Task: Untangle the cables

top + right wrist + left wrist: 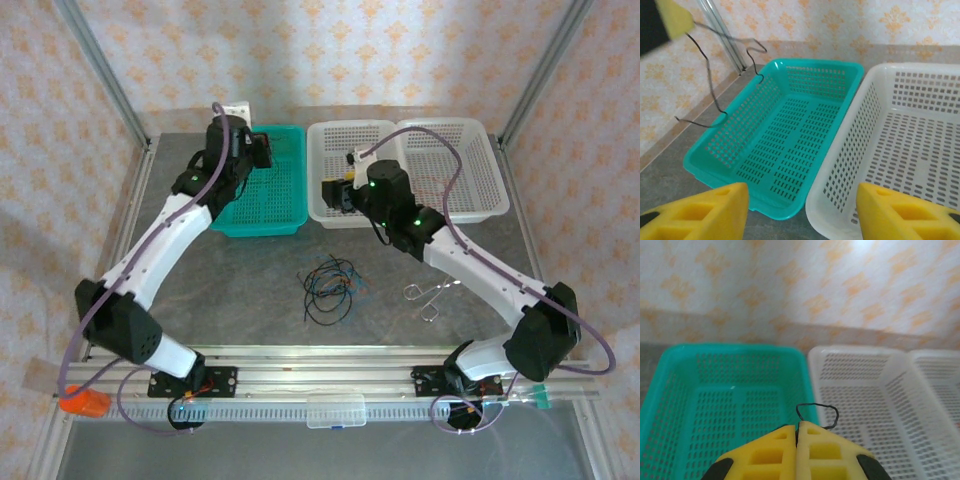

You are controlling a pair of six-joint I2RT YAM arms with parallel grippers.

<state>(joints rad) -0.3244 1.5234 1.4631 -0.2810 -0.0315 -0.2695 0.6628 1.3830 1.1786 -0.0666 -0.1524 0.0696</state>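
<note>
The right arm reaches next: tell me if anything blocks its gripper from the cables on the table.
Nothing visible does. The right gripper hangs open by the white basket's near corner; bare table lies between it and the cables. The scissors lie aside.

Bright diffuse light, faint soft shadows, left wrist view slightly blurred

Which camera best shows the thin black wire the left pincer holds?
The right wrist view: the black wire dangles at full length from the left pincer. The left wrist view catches just a small loop; from the top it shows only faintly.
</note>
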